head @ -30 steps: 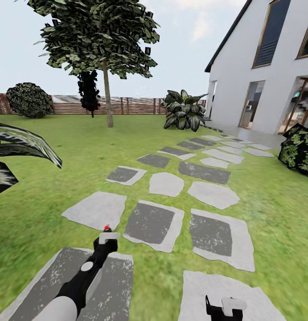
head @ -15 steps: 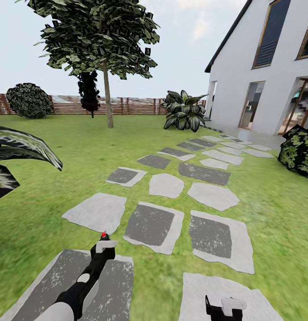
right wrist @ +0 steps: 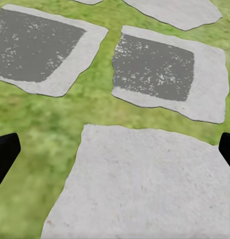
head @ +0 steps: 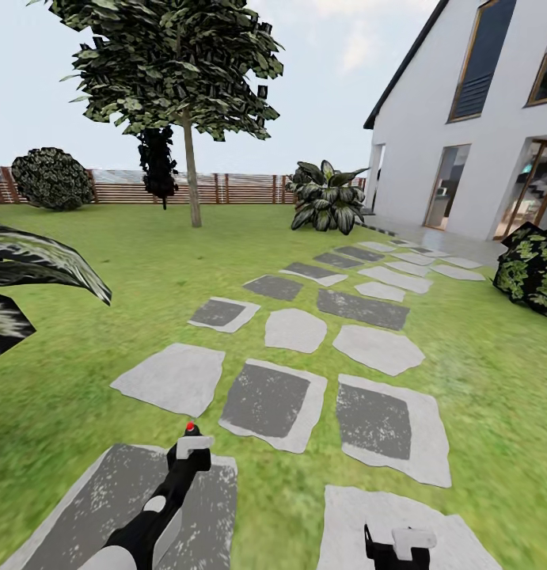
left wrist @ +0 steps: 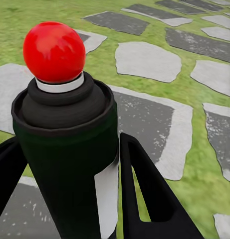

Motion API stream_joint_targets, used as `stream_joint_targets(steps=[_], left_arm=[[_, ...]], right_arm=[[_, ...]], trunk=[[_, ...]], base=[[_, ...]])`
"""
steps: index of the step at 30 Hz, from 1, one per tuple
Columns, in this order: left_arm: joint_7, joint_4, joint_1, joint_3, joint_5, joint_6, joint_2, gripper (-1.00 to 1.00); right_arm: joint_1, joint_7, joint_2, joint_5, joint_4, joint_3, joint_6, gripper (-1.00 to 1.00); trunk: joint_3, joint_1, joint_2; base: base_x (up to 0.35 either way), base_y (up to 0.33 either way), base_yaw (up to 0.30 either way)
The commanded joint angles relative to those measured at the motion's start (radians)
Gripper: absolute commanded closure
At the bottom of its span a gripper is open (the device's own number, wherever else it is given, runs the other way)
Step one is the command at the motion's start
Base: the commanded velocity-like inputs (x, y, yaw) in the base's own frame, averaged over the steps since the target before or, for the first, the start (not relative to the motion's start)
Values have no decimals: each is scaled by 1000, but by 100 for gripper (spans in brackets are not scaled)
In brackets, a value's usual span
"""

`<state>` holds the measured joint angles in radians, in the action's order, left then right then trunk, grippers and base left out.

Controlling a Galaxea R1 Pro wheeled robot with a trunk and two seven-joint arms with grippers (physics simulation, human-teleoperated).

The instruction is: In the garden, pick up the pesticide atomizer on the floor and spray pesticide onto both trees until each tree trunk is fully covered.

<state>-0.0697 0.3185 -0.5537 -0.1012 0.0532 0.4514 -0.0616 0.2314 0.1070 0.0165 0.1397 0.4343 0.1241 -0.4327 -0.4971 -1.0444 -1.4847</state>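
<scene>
The robot's left gripper (left wrist: 70, 199) holds the small near-black cylindrical pesticide atomizer with a red ball cap (left wrist: 62, 134) upright between its dark fingers (left wrist: 144, 199), which pinch the bottle from both sides in the left wrist view. In the head view the left gripper (head: 190, 455) sits low over a dark-centred grey stepping stone (head: 166, 507), the atomizer's red tip (head: 190, 427) pointing ahead along the path. Over the past second the left arm has sunk slightly: the red tip dropped steadily lower, while the lawn, stones and house have barely shifted, so the base has hardly advanced. The right gripper (head: 400, 546) hangs at the bottom of the head view with its fingers spread wide and nothing between them, over a pale stepping stone (right wrist: 144, 184).

The tall tree with a straight grey-brown trunk (head: 191, 170) and blocky green crown stands well apart, far across the green lawn (head: 146, 261) before the brown slatted wooden fence (head: 226, 188), left of the white house (head: 447, 119). The pickup looks done; spraying has evidently not begun, since the trunk is far off. The likely next step is the drive across the grass towards it.
</scene>
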Motion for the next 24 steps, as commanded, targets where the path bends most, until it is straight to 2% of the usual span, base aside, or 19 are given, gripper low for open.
stream_joint_targets(steps=[1, 24], left_arm=[[-7, 0, -1, -9, 6, 3, -1, 100], [-8, 8, -17, -10, 10, 3, -3, 100]], right_arm=[[1, 3, 1, 11, -1, 5, -2, -100], [-7, -4, -1, 9, 1, 0, 1, -100]], trunk=[[-1, 0, -1], [-1, 0, -1]], base=[[0, 0, 0], [0, 0, 0]])
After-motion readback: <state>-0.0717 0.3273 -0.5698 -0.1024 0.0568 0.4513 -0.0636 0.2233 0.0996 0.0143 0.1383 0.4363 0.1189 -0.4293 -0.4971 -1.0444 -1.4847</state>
